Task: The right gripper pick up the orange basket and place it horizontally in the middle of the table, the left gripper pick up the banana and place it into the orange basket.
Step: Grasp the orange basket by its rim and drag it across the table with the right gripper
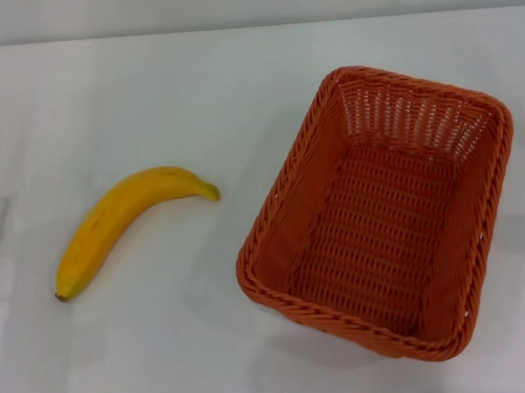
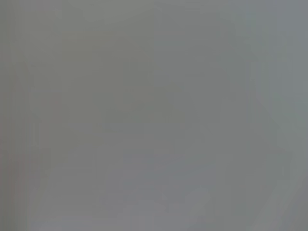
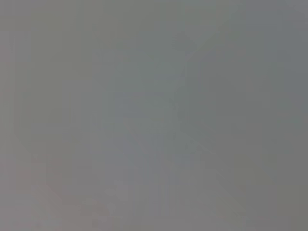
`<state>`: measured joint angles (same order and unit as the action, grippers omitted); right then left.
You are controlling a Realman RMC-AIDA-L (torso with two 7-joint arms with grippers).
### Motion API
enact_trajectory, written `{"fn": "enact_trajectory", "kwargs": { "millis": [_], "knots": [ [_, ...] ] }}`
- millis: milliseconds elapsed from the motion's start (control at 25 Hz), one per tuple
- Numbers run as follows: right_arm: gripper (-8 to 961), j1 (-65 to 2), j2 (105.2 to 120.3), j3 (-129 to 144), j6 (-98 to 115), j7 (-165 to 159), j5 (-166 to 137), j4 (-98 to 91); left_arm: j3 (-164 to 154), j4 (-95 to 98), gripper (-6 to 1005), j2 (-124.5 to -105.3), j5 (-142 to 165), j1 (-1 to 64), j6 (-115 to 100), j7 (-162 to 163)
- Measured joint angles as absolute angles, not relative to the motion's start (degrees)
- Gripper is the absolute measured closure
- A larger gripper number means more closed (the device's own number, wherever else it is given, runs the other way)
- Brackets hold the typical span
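Note:
The orange basket [image 1: 380, 216] stands upright on the white table [image 1: 194, 94], right of the middle in the head view, its long side running from near to far and slightly turned. It holds nothing. The yellow banana [image 1: 122, 225] lies on the table to the basket's left, its greenish stem tip toward the basket and its brown end toward the near left. Neither the left gripper nor the right gripper shows in any view. Both wrist views give only a featureless grey surface.
Bare tabletop lies between the banana and the basket and all around them. The table's far edge [image 1: 252, 25] runs along the top of the head view.

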<state>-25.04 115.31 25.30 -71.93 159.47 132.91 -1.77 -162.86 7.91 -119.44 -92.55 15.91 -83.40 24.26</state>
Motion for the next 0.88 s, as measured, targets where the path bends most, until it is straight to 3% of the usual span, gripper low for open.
{"fn": "enact_trajectory", "kwargs": {
  "millis": [600, 880],
  "knots": [
    [89, -25.67, 115.46, 25.86, -72.53, 158.04, 132.66, -2.83, -162.86, 7.91, 106, -119.51, -92.55, 15.22, -83.40, 24.26],
    [93, -24.81, 114.85, 35.81, -71.19, 135.79, 130.30, -14.35, -162.86, 7.91, 106, -119.46, -92.54, 15.46, -84.84, 24.26]
  ]
}}
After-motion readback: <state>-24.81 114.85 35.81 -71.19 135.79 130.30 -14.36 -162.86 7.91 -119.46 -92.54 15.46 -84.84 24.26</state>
